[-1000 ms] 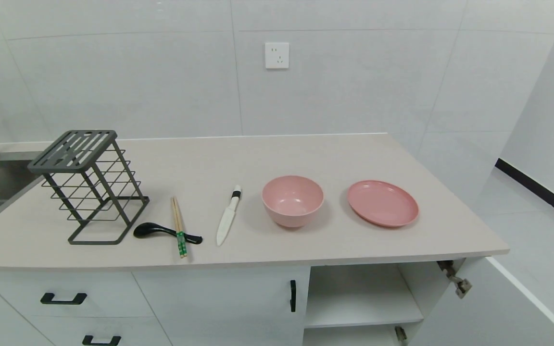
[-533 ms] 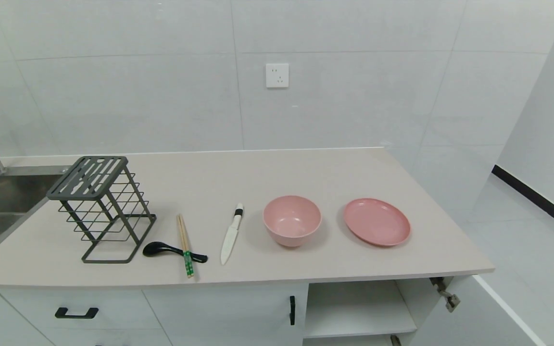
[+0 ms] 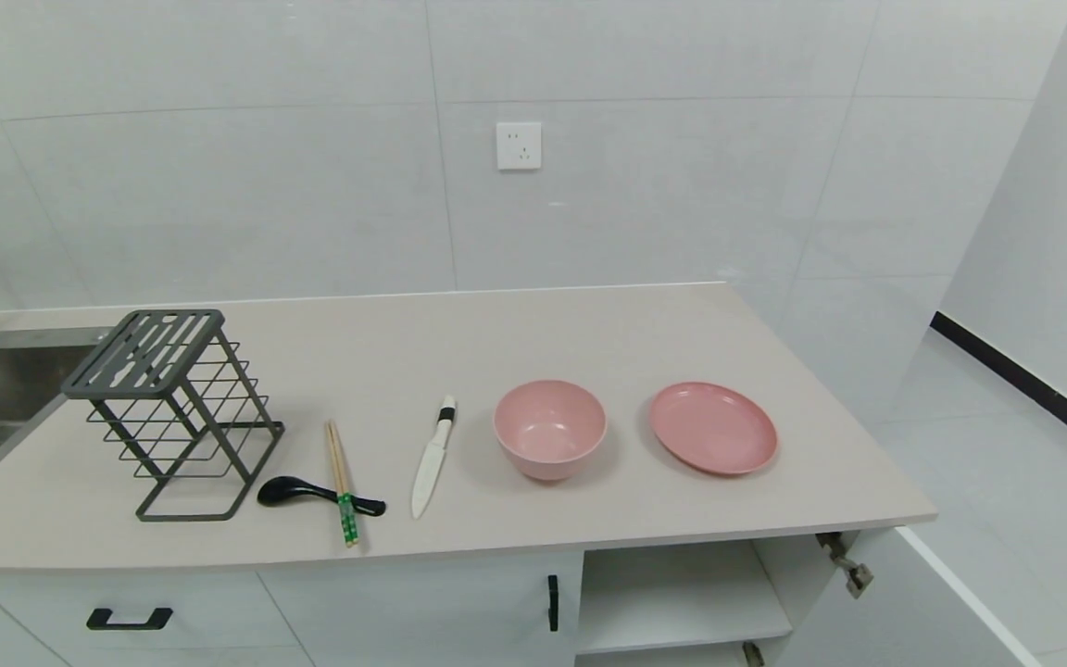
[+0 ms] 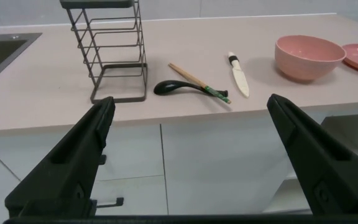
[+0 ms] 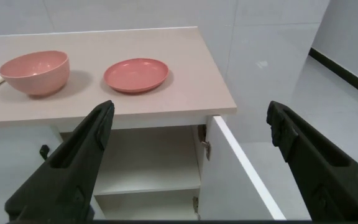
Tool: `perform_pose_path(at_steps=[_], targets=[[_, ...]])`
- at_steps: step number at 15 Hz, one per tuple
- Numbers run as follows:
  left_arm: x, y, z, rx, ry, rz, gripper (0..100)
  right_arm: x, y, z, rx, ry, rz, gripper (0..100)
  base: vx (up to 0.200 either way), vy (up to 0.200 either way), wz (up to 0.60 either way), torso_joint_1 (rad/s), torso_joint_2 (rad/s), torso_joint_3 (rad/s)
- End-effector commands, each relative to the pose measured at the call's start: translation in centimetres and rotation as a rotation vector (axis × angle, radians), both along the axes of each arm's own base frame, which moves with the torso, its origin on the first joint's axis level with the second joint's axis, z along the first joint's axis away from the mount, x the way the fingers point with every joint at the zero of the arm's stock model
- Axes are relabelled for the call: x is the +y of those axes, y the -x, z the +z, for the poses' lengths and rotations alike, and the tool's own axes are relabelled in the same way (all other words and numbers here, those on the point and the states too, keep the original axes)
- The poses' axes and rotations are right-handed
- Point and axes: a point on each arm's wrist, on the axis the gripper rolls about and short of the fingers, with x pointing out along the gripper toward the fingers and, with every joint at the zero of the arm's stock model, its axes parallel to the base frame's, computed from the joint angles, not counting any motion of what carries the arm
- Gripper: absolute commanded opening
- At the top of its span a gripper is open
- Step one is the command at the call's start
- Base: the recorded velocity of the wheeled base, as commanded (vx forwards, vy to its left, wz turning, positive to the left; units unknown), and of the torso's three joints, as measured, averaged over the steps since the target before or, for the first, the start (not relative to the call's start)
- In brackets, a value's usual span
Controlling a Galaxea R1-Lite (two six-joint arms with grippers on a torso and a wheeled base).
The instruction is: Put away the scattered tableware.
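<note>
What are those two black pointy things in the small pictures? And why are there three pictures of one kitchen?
Those black things are the fingers of a robot's claws. The robot has two arms, each with a little camera on its wrist. One small picture looks out past the left claw, the other past the right claw. Both claws are open and hold nothing. The big picture comes from a camera on the robot's head, looking down at the counter. On it are a grey wire rack, a black spoon with chopsticks lying across its handle, a white knife, a pink bowl and a pink plate. Below the plate, a cupboard stands open.
</note>
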Motion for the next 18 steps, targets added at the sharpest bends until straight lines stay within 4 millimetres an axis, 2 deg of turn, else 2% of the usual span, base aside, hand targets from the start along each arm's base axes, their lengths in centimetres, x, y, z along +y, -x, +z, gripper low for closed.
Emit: perform_pose_path(at_steps=[1,5,18], targets=[[0.00,-0.01,0.01,0.001,0.000,0.001,100,0.00,0.00,0.00,0.000,0.000,0.000,100,0.000,0.000,0.00,0.000,0.00,0.000],[0.01,-0.01,0.01,0.001,-0.003,0.002,100,0.00,0.00,-0.02,0.001,0.000,0.000,100,0.200,0.000,0.00,-0.004,0.00,0.002],[0.01,-0.01,0.01,0.001,0.002,0.002,100,0.01,-0.01,-0.02,0.003,-0.003,0.001,100,0.000,0.000,0.00,0.004,0.00,-0.001]])
